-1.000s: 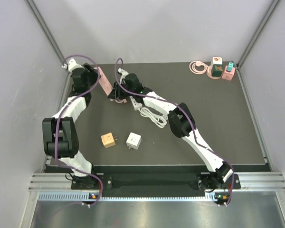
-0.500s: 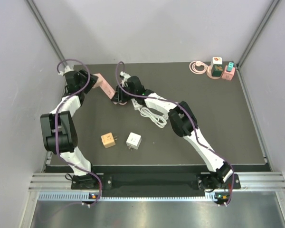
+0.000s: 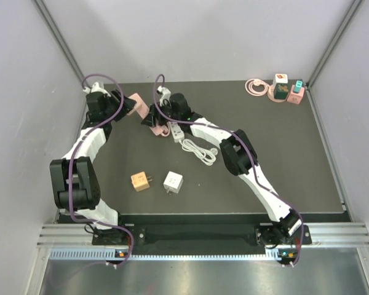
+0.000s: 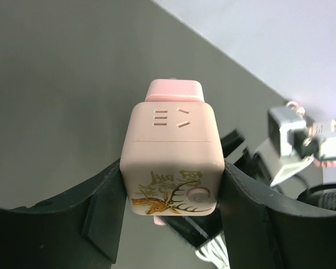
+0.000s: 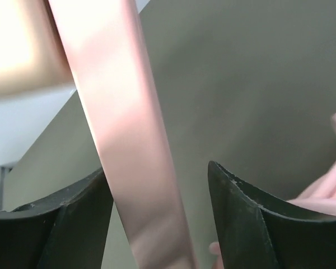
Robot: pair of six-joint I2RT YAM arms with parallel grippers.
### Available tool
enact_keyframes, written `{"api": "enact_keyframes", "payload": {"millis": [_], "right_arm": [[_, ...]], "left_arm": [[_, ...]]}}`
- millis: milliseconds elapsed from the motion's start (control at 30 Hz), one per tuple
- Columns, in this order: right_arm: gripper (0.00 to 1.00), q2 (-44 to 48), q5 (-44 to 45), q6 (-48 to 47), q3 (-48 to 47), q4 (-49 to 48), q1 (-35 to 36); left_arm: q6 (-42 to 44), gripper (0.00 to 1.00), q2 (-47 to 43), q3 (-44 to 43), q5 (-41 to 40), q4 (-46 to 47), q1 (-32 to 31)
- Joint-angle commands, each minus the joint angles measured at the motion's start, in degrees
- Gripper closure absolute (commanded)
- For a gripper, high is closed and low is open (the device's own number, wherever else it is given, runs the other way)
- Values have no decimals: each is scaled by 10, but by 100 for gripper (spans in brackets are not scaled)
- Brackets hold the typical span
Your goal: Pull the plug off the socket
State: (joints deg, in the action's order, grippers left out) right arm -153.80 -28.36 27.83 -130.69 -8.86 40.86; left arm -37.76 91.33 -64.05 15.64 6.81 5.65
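left wrist, left claw [image 4: 172,193] clamping socket [image 4: 172,143]

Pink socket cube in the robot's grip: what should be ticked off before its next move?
1. left fingers clamp the pink socket cube on both sides: ok.
2. pink power strip free of the cube: not ok, it looks seated on the far face.
3. right fingers gripping the pink strip: not ok, a gap shows beside it.
4. What that strip joins to: the cube in the left fingers.
5. orange cube and white cube lie apart from both arms: ok.
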Motion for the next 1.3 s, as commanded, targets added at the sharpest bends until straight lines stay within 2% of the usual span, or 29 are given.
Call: {"api": "enact_keyframes", "payload": {"millis": [0, 33, 133, 200, 233, 267, 467, 567, 600, 633, 667, 700, 800, 867, 900, 967, 1067, 1100, 1267], "right_arm": [[34, 16, 18, -33, -56, -8, -11], [35, 14, 18, -45, -83, 17, -13], [35, 25, 18, -66, -77, 24, -16], [41, 25, 24, -73, -74, 23, -16], [51, 24, 24, -66, -74, 17, -16], [55, 14, 22, -60, -76, 13, -15], [59, -8, 21, -47, -91, 3, -10], [66, -9, 16, -40, -87, -7, -10], [70, -8, 15, -35, -86, -17, -10], [84, -11, 14, -24, -86, -21, -10], [94, -14, 25, -17, -87, -21, -11], [100, -16, 37, -12, -90, -6, -10], [100, -21, 123, 29, -106, 59, -17], [100, -26, 126, 76, -91, 59, -39], [100, -31, 118, 118, -84, 49, -47], [100, -43, 103, 136, -87, 46, -59], [100, -47, 107, 120, -107, 57, -59], [100, -47, 108, 109, -118, 69, -55], [100, -52, 126, 78, -123, 72, -36]], "left_arm": [[-4, 100, -32, 9, 42, 2, -16], [-4, 100, -35, 13, 43, 3, -17], [-3, 100, -42, 9, 51, 1, -23], [-2, 100, -48, 4, 53, -7, -29], [-2, 100, -49, 2, 55, -10, -35], [-4, 100, -52, 1, 57, -12, -38], [-6, 100, -65, 5, 62, -11, -50], [-11, 100, -70, 12, 72, 2, -52], [-12, 100, -72, 13, 73, 3, -53], [-14, 100, -73, 15, 76, 9, -55], [-17, 100, -75, 17, 80, 14, -54], [-20, 100, -83, 24, 83, 20, -54], [-42, 100, -109, 75, 112, 109, -55], [-75, 100, -125, 102, 127, 181, -54], [-83, 100, -128, 117, 134, 192, -54], [-97, 100, -142, 128, 128, 201, -54], [-99, 100, -163, 128, 61, 136, -55], [-99, 100, -171, 123, 39, 84, -55], [-130, 100, -211, 119, -89, 6, -55]]}}
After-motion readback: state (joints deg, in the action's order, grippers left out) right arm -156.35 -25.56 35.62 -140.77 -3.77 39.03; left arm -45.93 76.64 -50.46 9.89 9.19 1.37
